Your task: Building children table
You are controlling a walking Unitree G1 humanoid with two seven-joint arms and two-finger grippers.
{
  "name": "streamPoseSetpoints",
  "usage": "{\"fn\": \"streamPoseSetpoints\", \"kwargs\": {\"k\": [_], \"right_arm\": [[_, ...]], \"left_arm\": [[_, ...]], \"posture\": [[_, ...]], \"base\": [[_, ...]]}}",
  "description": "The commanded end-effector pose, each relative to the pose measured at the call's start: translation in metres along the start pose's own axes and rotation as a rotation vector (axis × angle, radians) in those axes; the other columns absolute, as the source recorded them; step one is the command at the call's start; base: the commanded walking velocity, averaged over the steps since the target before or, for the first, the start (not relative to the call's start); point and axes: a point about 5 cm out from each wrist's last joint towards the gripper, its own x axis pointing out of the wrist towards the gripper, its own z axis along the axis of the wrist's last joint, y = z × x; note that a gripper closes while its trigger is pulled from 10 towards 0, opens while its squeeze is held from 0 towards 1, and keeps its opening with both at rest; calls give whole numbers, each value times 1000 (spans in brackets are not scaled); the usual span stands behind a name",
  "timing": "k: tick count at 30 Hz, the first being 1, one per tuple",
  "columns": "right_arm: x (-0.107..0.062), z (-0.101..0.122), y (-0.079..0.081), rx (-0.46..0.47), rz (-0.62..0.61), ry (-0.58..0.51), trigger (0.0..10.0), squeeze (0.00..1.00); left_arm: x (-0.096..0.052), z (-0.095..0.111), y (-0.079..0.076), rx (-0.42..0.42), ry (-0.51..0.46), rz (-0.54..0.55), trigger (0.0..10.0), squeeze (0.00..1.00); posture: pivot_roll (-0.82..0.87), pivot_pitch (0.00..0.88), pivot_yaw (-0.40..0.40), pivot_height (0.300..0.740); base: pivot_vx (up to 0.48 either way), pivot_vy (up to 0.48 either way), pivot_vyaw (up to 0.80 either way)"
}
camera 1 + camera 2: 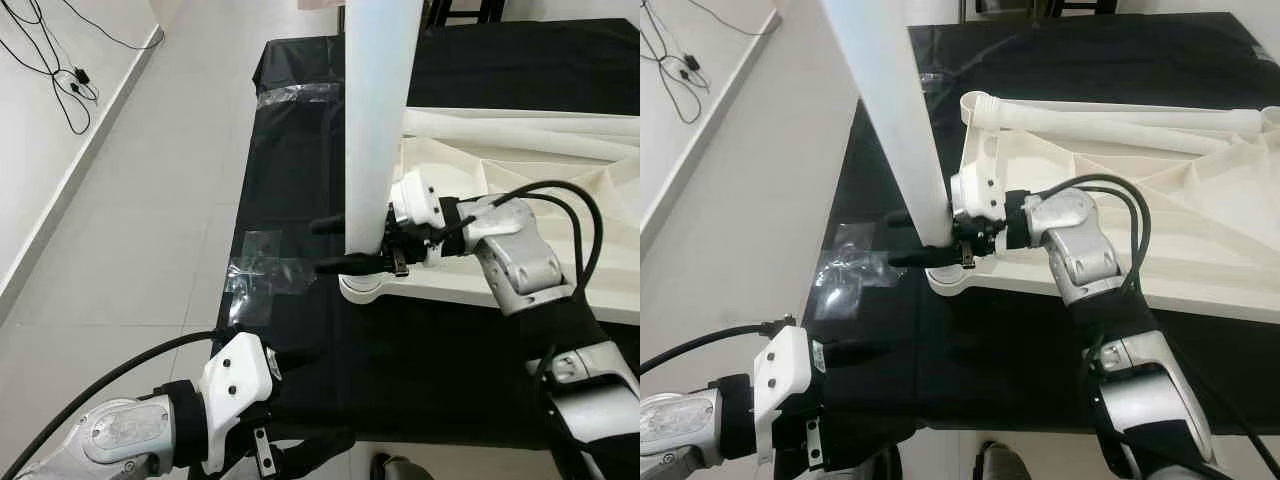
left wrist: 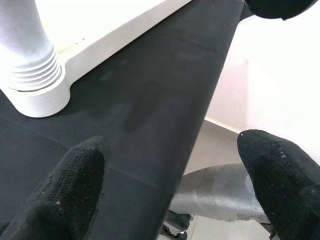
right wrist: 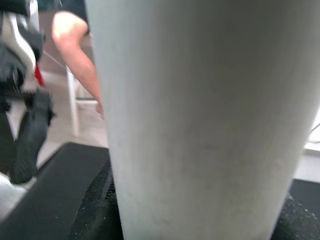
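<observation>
Left gripper (image 2: 165, 185) below upright table leg (image 1: 375, 120).

Open left gripper (image 2: 175, 175) hovers over the black table's (image 2: 165, 75) edge, near the threaded white leg (image 2: 25, 45) in its socket (image 2: 40, 97).

Home room: pale tiled floor (image 1: 150, 200), white wall (image 1: 30, 170), loose cables (image 1: 50, 60).

White table leg (image 1: 375, 120) between the right gripper's (image 1: 335, 245) black fingers; white tabletop (image 1: 1160, 230) behind them. Plain black cloth (image 1: 440, 340) underneath. Clear tape just ahead. Pale grey floor (image 1: 150, 200).
</observation>
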Motion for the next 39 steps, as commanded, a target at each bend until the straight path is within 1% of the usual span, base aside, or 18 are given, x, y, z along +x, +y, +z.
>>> {"fn": "streamPoseSetpoints", "kwargs": {"k": [1,5,10,12,21,23,24,25,26,37,39], "right_arm": [[4,-12,3,89,7,-9,10000,0],[4,-7,-7,118,-40,-51,10000,0],[2,-7,-9,139,-47,-61,10000,0],[3,-9,-9,141,-49,-43,10000,0],[8,-22,0,131,-15,38,10000,0],[10,-32,9,107,16,90,10000,0],[10,-32,9,107,16,90,10000,0],[13,-40,17,122,41,116,10000,0],[14,-42,19,134,44,120,10000,0],[14,-44,17,158,21,122,10000,0],[13,-44,14,197,-27,104,10000,0]], "left_arm": [[0,-2,-3,-14,15,-14,10000,0],[0,-2,-4,-15,15,-12,10000,0],[0,-3,-4,-17,16,-11,10000,0],[0,-3,-4,-18,16,-10,10000,0],[1,-3,-4,-19,15,-11,10000,0],[1,-3,-4,-18,15,-9,10000,0],[1,-3,-4,-18,15,-9,10000,0],[1,-3,-4,-19,15,-8,10000,0],[1,-4,-4,-19,16,-8,10000,0],[1,-4,-4,-18,16,-6,10000,0],[1,-4,-5,-18,16,-7,10000,0]], "posture": [[103,259,38,740],[104,261,35,740],[105,264,33,740],[104,264,32,740],[100,264,31,740],[102,264,30,740],[102,264,30,740],[102,265,31,740],[102,265,31,740],[99,263,29,740],[99,263,29,740]], "base": [[0,0,0],[0,0,0],[0,0,0],[0,0,0],[0,0,0],[0,0,0],[0,0,0],[0,0,0],[0,0,0],[0,0,0],[0,0,0]]}}
